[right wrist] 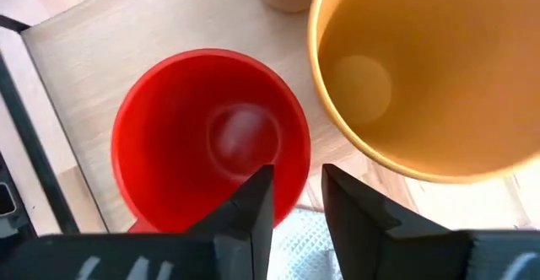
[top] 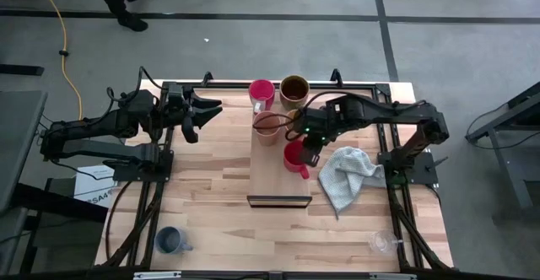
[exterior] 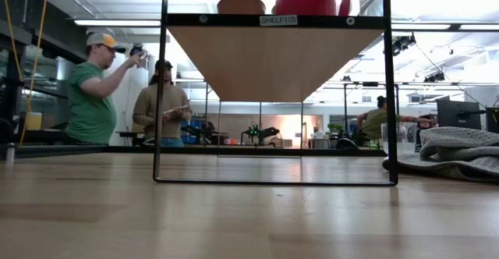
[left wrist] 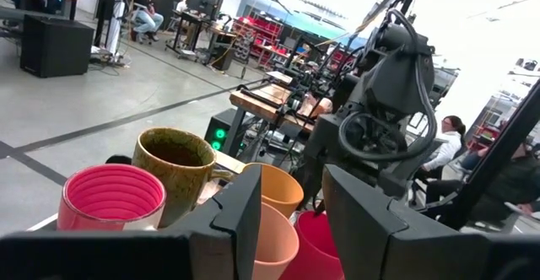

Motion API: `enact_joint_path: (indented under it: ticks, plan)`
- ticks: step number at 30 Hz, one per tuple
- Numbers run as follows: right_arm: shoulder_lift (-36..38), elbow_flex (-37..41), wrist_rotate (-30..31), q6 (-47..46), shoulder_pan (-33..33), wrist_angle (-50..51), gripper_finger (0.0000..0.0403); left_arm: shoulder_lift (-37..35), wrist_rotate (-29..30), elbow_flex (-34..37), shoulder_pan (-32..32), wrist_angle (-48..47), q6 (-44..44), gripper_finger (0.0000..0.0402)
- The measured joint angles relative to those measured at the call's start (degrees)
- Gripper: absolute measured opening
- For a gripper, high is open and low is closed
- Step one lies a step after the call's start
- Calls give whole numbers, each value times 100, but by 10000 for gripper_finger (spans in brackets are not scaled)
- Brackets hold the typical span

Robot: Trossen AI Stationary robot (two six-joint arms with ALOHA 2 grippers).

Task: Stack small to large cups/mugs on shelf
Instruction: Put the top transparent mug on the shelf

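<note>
The shelf (top: 272, 181) is a raised pale board on a dark frame (exterior: 273, 20). A red mug (top: 294, 158), two orange cups (top: 267, 127) (right wrist: 422, 69), a pink-red mug (top: 261, 90) and an olive-brown mug (top: 294, 87) stand on their bases along it. My right gripper (right wrist: 297, 208) points steeply down over the red mug (right wrist: 202, 137), open, with one finger on each side of its rim. My left gripper (left wrist: 291, 217) hovers level off the shelf's left side (top: 201, 118), open, with nothing between its fingers. A blue mug (top: 169, 240) and a clear glass cup (top: 384, 242) stand on the tabletop. My right gripper comes from above, slanting. One finger (right wrist: 253, 200) is inside the red mug and the other is outside its rim (right wrist: 297, 175), on the side toward the cloth. I cannot tell whether either finger touches the rim. The mug stands upright on the shelf.
A pale grey cloth (top: 346, 177) lies crumpled on the tabletop right of the shelf. Bare tabletop shows left of the shelf and along the near edge. People (exterior: 92, 95) stand in the room beyond the table.
</note>
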State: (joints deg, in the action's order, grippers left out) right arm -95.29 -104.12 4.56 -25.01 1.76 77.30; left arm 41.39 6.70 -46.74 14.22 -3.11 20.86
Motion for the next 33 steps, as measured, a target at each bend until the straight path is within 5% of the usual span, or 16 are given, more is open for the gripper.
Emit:
enact_joint_path:
  ticks: [9,16,23,33]
  plan:
    - [475,0,76,106,142,545,135,0,0,0,2,0,2,117]
    - [985,111,912,-188,672,913,176,0,0,0,2,0,0,117]
    - [2397,2307,1316,-1486,1101,361,186,0,0,0,2,0,0,117]
    - [4709,5108,1519,-2625,1456,-2577,186,-2,2,0,0,-2,0,117]
